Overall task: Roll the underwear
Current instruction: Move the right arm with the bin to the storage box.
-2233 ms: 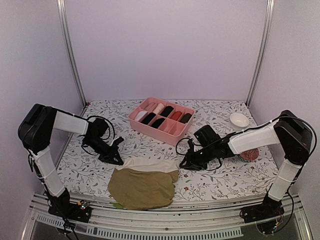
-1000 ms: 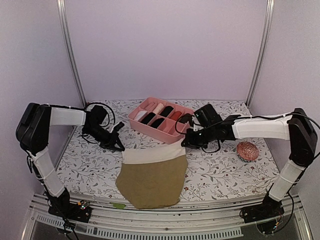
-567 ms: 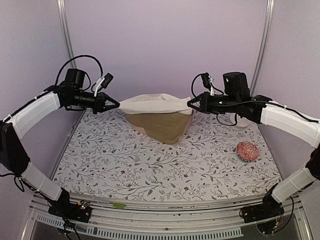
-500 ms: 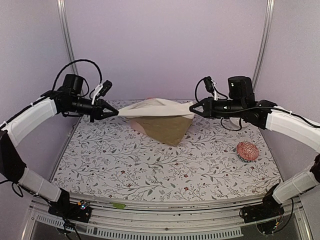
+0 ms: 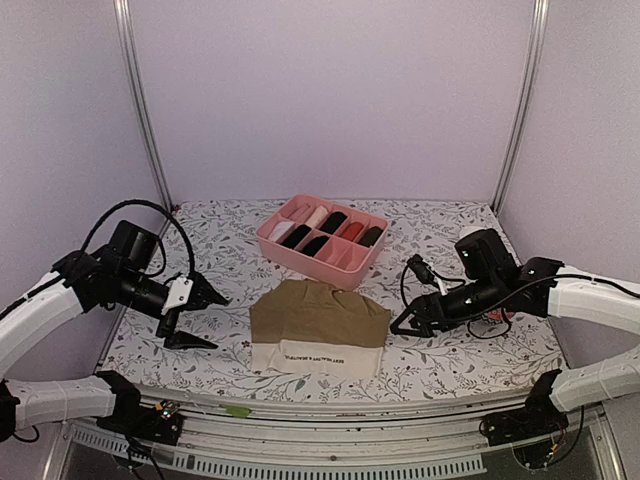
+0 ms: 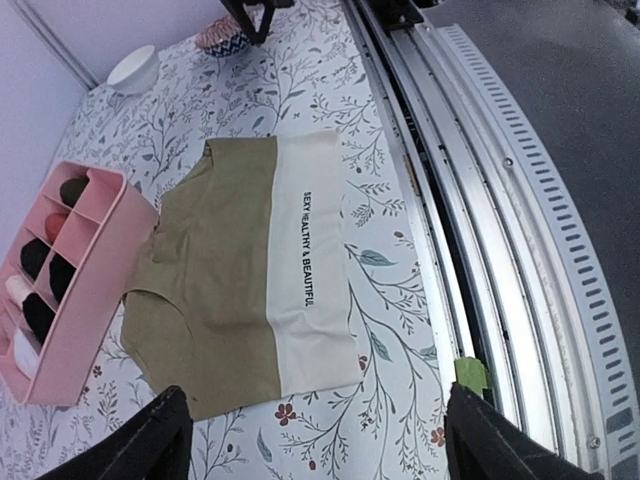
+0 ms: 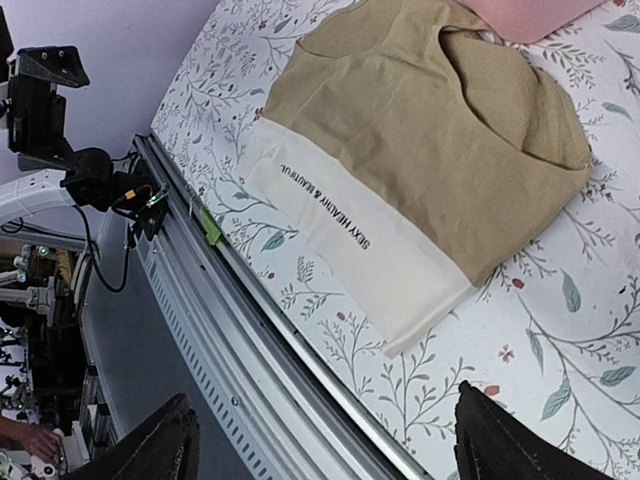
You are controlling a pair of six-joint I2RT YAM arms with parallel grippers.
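The olive-brown underwear [image 5: 318,325] lies flat on the table at the front middle. Its cream printed waistband [image 5: 318,358] faces the near edge. My left gripper [image 5: 198,321] hangs open just left of it, not touching. To the right of the underwear my right gripper [image 5: 403,312] is open too, and empty. In the left wrist view the underwear [image 6: 230,300] spreads beyond the open gripper [image 6: 320,440], with bare table between the fingers. The right wrist view shows the underwear [image 7: 420,130] past its open gripper [image 7: 330,440], above the table edge.
A pink divided box [image 5: 345,264] with dark and pale rolls in its compartments stands just behind the underwear. A red-and-white bowl [image 6: 222,35] and a small white bowl [image 6: 130,70] sit at the right side. The metal front rail [image 5: 330,440] carries a green tape tab [image 5: 237,411].
Both grippers held the underwear stretched by its waistband in the air. It has since come down flat on the table, both grippers have opened and let go, and the arms have risen to its sides.
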